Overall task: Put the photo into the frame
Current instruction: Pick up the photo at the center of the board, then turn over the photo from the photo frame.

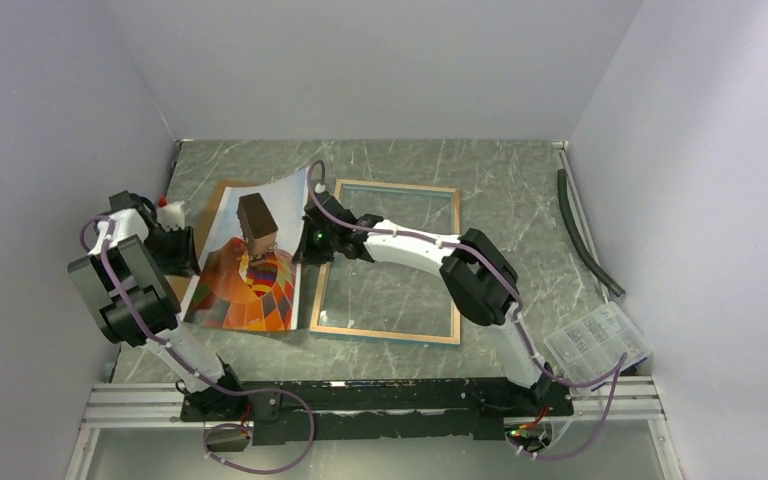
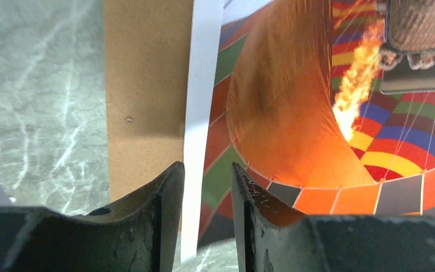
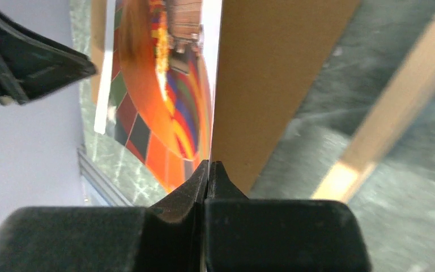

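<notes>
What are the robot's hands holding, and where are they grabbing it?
The right gripper is shut on the photo, pinching its white edge. The left gripper has its jaws apart around the opposite edge, not squeezing.

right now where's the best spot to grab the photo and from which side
Take the photo by its white border, edge-on from a long side: thin paper on the backing board offers only edges. The right pincer is shut on the edge nearest the frame; the left pincer straddles the opposite border.
</notes>
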Controlling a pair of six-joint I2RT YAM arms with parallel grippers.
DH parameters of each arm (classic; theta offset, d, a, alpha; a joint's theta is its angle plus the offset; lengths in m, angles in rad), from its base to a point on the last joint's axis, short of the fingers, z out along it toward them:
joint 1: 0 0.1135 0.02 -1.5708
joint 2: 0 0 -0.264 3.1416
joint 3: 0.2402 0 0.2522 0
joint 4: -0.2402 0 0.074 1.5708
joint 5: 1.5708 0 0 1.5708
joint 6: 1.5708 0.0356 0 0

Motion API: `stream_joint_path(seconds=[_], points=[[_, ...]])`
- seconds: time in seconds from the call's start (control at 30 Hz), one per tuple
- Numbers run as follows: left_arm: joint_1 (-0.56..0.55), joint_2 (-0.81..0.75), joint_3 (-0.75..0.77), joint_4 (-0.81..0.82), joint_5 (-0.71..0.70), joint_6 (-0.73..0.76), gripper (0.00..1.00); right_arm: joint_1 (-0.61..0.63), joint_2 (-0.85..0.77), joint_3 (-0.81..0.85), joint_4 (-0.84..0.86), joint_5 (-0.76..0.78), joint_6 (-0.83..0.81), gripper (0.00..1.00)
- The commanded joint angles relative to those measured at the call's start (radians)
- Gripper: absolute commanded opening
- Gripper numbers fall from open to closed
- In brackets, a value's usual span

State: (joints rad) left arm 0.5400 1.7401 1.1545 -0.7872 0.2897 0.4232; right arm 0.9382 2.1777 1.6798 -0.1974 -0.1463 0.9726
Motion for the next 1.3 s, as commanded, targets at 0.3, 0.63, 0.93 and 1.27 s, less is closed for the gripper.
stream_joint_path(seconds=[0.3,0.63,0.93,1.27], points=[[0.022,-0.063,0.233,-0.181,0.109,-0.038,0.45,-0.109,-0.589,-0.015,-0.588,0.383,-0.431,0.00],[0.020,-0.051,0.223,-0.168,0.139,-0.066,0.45,-0.077,-0.608,0.291,-1.166,0.765,-0.487,0.00],[0.021,-0.069,0.184,-0.164,0.125,-0.046,0.45,0.102,-0.199,0.594,-1.303,0.843,-0.511,0.00],[0.020,-0.075,0.182,-0.168,0.129,-0.048,0.45,0.147,0.096,0.724,-1.231,0.674,-0.506,0.00]])
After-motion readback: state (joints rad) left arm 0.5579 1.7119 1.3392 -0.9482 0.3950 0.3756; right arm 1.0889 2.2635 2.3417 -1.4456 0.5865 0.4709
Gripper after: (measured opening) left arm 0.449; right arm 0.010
